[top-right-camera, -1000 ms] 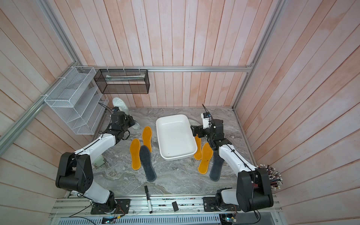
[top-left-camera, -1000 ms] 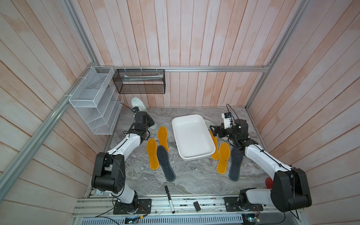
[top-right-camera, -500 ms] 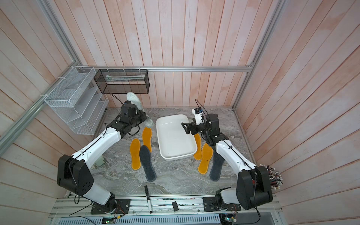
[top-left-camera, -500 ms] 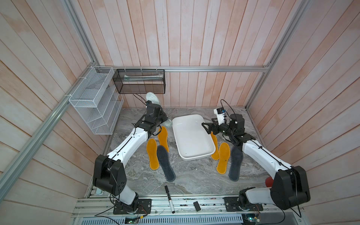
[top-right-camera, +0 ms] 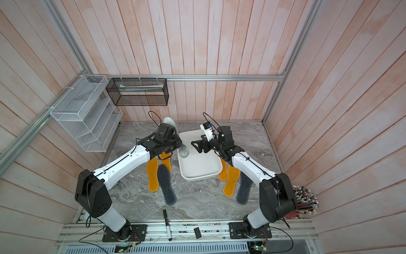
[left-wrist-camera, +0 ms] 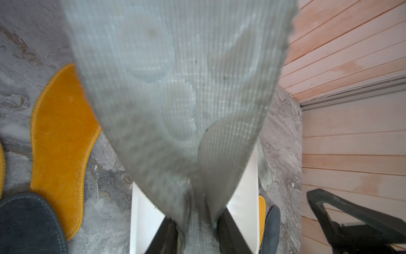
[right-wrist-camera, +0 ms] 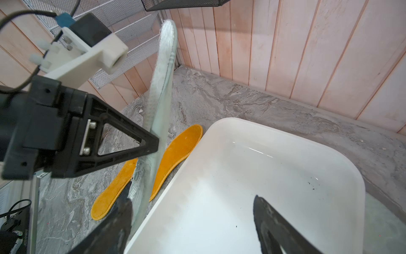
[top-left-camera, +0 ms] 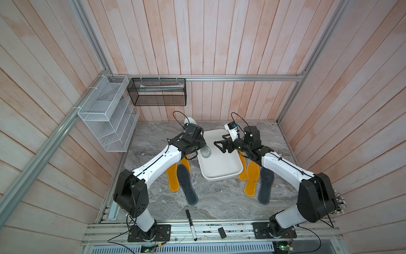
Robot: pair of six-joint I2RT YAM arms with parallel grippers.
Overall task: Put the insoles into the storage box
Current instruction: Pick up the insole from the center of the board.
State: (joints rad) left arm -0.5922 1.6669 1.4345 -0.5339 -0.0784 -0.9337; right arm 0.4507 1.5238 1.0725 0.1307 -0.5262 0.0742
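So far we count nothing inside the storage box: its white floor is bare apart from a few dark specks that show in the right wrist view. Our left gripper is clamped on the middle of a pale translucent insole. The insole stands nearly upright and, in both top views, its lower end hangs just over the box's rim on the left arm's side. Our right gripper hovers over the box with its jaws spread wide, gripping nothing. The insole's lower edge passes close to one of its fingers, though we cannot tell whether they touch.

Everything else lies on the marbled table outside the box. On the left arm's side of the box we see two yellow insoles and a dark grey insole. On the right arm's side lie another yellow pair and a second dark grey insole, with one of that yellow pair right against the box. The left wrist view also shows what looks like a second translucent insole lying just beside the box on that same side.

We judge the task barely begun: the first insole is at the box but not released, and seven are left to fetch.
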